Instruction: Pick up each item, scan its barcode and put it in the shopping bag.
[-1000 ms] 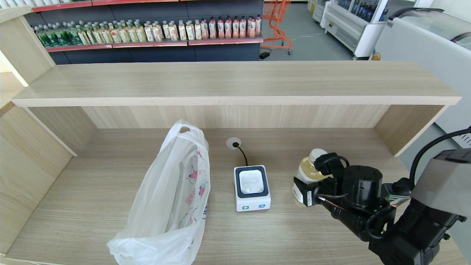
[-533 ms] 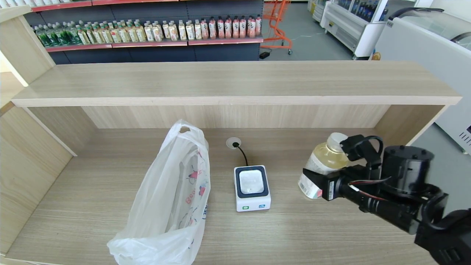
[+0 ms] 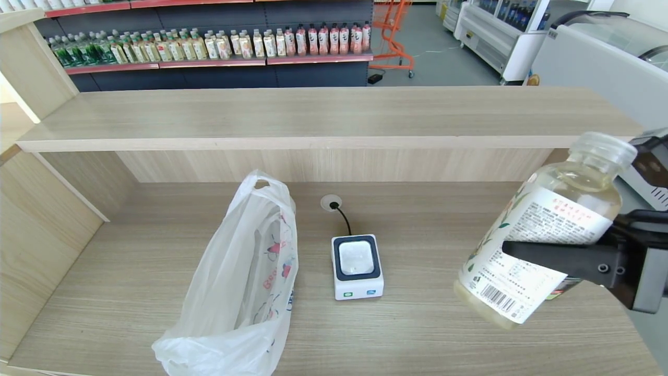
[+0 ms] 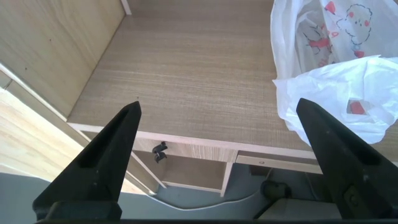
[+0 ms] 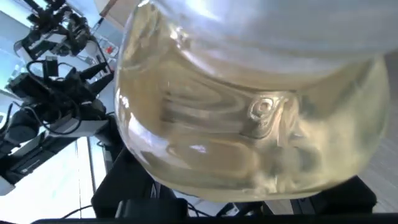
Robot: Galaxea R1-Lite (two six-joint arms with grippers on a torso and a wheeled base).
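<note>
We have the bottle (image 3: 553,209) tilted at the right of the frame, clear of the counter (image 3: 417,334), the right gripper (image 3: 543,256) clamped across its label, and we judge it liquid-heavy, stiff but slick, so mid-body looks the safest hold.

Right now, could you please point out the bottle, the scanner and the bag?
bottle (image 3: 553,219), head view, on its white label.
scanner (image 3: 357,259), head view, on its glass window.
bag (image 3: 240,292), head view, on its plastic side.
</note>
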